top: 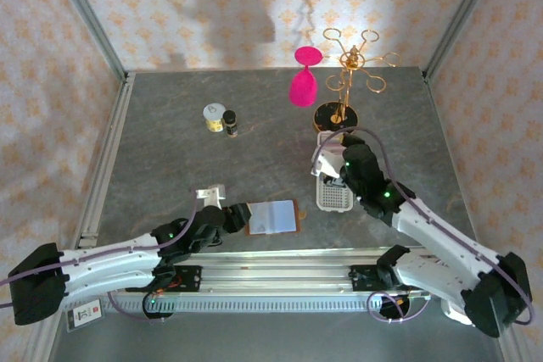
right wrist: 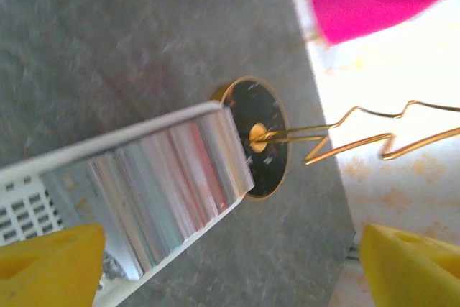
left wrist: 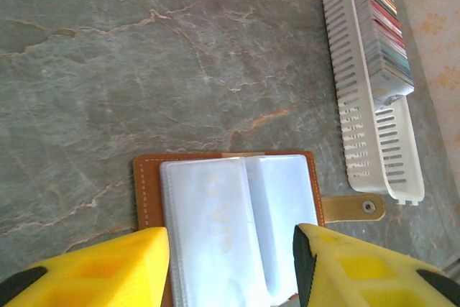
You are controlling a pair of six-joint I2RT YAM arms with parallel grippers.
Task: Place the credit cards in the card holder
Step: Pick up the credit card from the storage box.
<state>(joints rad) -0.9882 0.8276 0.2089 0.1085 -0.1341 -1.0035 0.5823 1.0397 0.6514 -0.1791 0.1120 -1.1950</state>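
The card holder (left wrist: 230, 228) lies open at lower centre of the frame. The left fingers (left wrist: 93, 267) stand half-spread over it, not clamped on it. The right fingers (right wrist: 406, 264) are spread wide and empty above the credit cards (right wrist: 172, 177), which are racked in the white tray (right wrist: 108, 140).

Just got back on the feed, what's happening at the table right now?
The left pincer hangs open over the card holder, which lies spread open on the table. The right pincer is open above the cards stacked on edge in the white tray, holding none.
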